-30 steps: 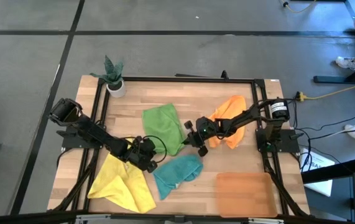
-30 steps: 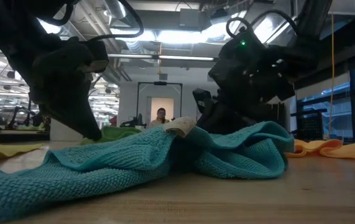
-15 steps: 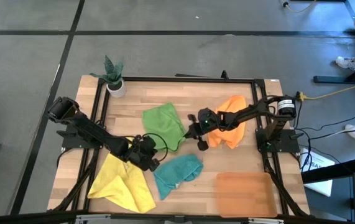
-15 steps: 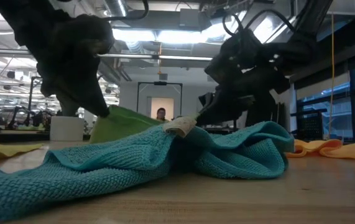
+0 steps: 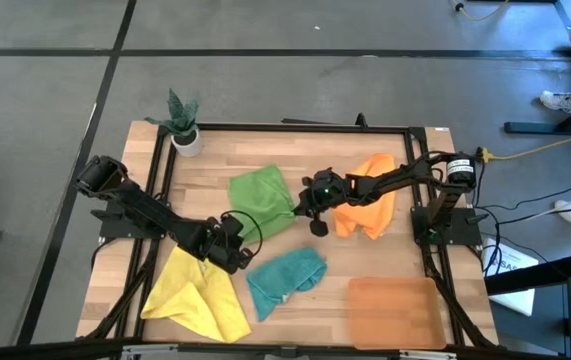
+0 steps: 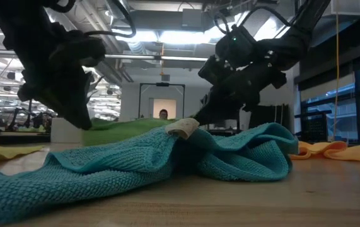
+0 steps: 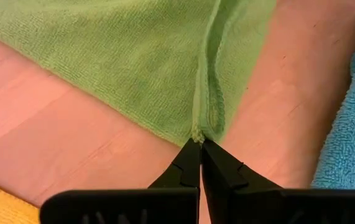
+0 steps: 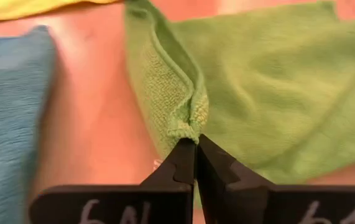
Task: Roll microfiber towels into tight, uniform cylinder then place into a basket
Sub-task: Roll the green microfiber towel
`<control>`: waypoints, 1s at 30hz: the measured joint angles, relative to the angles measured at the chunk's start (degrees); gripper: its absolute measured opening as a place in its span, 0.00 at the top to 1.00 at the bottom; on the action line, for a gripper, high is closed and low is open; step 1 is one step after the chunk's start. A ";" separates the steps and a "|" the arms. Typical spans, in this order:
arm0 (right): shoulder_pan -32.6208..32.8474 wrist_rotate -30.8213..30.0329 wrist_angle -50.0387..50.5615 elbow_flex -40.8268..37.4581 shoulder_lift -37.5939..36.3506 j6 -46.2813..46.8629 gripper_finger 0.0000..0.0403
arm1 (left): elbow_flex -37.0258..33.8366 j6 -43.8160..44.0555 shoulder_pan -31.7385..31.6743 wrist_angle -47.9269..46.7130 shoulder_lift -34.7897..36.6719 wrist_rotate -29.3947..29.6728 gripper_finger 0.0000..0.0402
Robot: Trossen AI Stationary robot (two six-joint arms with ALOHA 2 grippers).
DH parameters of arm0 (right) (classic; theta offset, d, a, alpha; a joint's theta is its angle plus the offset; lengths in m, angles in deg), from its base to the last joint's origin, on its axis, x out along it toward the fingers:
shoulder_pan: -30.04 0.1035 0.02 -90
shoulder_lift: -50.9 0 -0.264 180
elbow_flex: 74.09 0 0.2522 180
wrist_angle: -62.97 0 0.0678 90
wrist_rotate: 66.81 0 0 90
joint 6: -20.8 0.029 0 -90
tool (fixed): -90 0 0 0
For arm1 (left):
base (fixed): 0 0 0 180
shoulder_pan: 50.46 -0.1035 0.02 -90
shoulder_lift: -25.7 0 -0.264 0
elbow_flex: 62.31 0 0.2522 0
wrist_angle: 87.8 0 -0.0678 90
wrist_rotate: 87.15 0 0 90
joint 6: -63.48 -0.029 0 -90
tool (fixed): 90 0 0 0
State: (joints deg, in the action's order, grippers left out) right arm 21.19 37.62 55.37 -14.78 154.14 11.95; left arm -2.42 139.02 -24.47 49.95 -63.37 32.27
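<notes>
The green towel lies spread on the table's middle, with both grippers shut on it. My left gripper is at its near corner, and my right gripper is at its right corner. The low view shows the green towel low behind the teal one. The teal towel lies crumpled in front of it, the yellow towel at the near left and the orange towel at the right. The orange-brown basket sits at the near right. My left gripper pinches the green towel's near corner between its two fingertips, where a hemmed fold ends. The fingers slant down from the near left. The cloth beyond them lies on the table. My right gripper pinches the towel's right corner, a bunched hem fold, between its fingertips, slanting down from the right. The corner stands a little raised; the cloth beyond rests on the table.
A small white plant pot stands at the far left corner. A black frame runs around the tabletop. Bare wood shows along the far edge and between the teal towel and the basket.
My right gripper has gone toward the far edge and up, rolling its wrist, and has drawn the green towel's right corner with it. My left gripper has risen a little and rolled while it kept its corner. The towel's near edge lifted, then sank partway back.
</notes>
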 joint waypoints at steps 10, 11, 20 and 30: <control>-0.01 -3.68 1.84 0.29 0.26 -0.43 0.98 | 0.00 0.23 -2.60 -0.51 -2.49 0.25 1.00; -0.01 -4.33 1.78 0.30 0.26 -0.45 0.98 | 0.00 0.38 -2.86 -0.82 -2.97 -0.21 1.00; 0.05 -5.79 2.40 0.34 0.26 -0.57 0.98 | 0.00 0.40 -3.64 -0.79 -3.98 -0.65 1.00; -0.01 -5.84 0.60 0.36 3.58 -0.83 0.98 | 0.00 0.40 -3.64 -0.81 -3.98 -0.78 1.00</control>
State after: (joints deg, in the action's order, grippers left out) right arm 21.18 31.78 55.98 -14.42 157.73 11.11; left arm -2.42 139.42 -28.11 49.14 -67.35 31.49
